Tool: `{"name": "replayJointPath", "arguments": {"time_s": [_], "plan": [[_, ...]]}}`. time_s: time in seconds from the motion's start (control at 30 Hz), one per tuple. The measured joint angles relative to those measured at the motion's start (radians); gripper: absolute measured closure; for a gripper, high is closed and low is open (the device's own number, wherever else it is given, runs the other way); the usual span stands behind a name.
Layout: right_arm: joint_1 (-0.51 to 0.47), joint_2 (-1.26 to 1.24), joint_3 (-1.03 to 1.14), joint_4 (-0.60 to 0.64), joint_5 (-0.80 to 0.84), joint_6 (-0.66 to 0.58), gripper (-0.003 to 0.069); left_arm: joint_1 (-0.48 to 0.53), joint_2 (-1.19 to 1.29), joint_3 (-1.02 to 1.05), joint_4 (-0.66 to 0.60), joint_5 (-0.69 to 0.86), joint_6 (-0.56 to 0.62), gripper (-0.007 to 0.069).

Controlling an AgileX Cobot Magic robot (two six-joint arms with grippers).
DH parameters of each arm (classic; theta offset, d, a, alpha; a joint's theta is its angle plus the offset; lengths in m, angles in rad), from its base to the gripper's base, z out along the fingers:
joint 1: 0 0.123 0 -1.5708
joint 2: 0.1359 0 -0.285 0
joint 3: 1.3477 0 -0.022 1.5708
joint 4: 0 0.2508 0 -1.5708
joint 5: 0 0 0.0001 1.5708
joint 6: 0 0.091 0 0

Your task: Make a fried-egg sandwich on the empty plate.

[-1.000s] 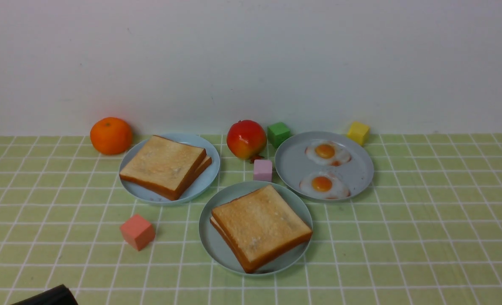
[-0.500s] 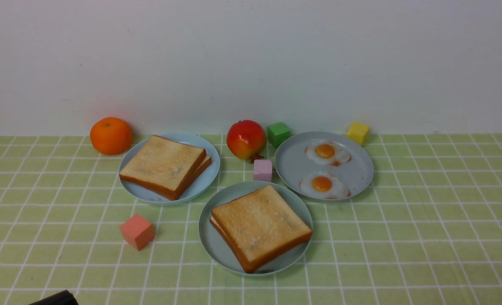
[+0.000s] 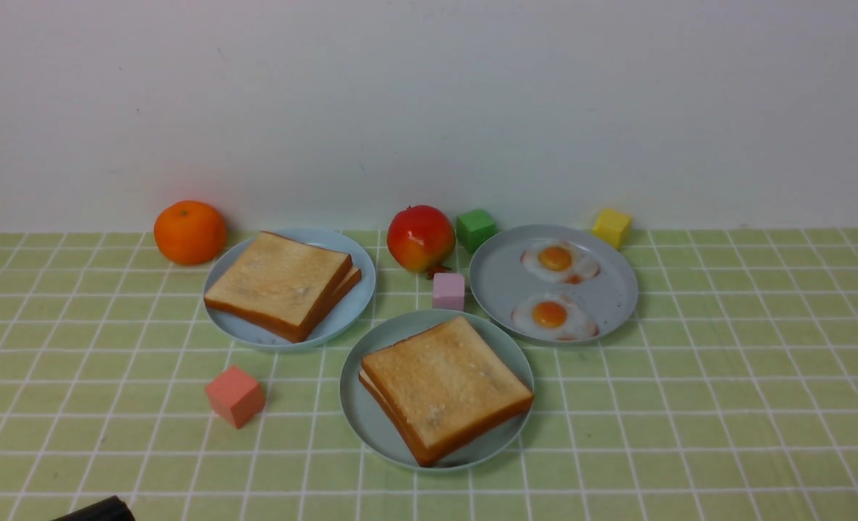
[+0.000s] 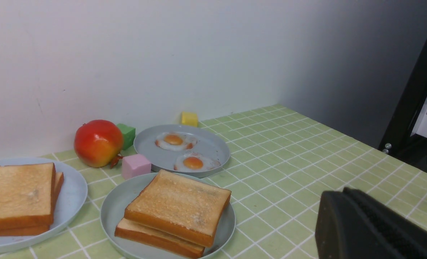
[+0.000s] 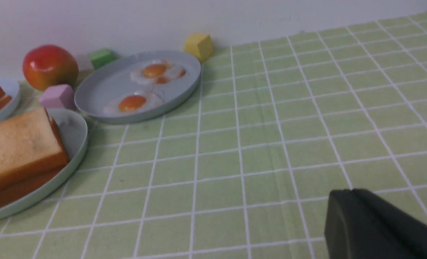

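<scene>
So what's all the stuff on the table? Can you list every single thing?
Orange: one, orange, far left by the wall.
Apple: one, red-yellow, middle back.
Blocks: four; green, yellow, pink, coral.
Toast plate: one, light blue, left, two slices stacked.
Egg plate: one, grey-blue, right, two fried eggs.
Sandwich: two toast slices, golden, on the mint plate, front middle.
Left pincer: black, shut, empty.
Right pincer: black, shut, empty.

Two eggs (image 5: 141,91) lie on a grey plate (image 5: 102,88) beside stacked toast (image 5: 17,151).
</scene>
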Motion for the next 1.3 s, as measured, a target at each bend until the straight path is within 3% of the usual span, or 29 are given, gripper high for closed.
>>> {"name": "replayJointPath", "arguments": {"time_s": [0.53, 1.3], "plan": [[0.000, 0.000, -0.009, 0.124, 0.053, -0.156, 0.0671, 0.000, 0.000, 0.000, 0.000, 0.006, 0.000, 0.0638], [0.000, 0.000, -0.009, 0.141, 0.057, -0.156, 0.0671, 0.000, 0.000, 0.000, -0.003, -0.003, 0.000, 0.0628]]}}
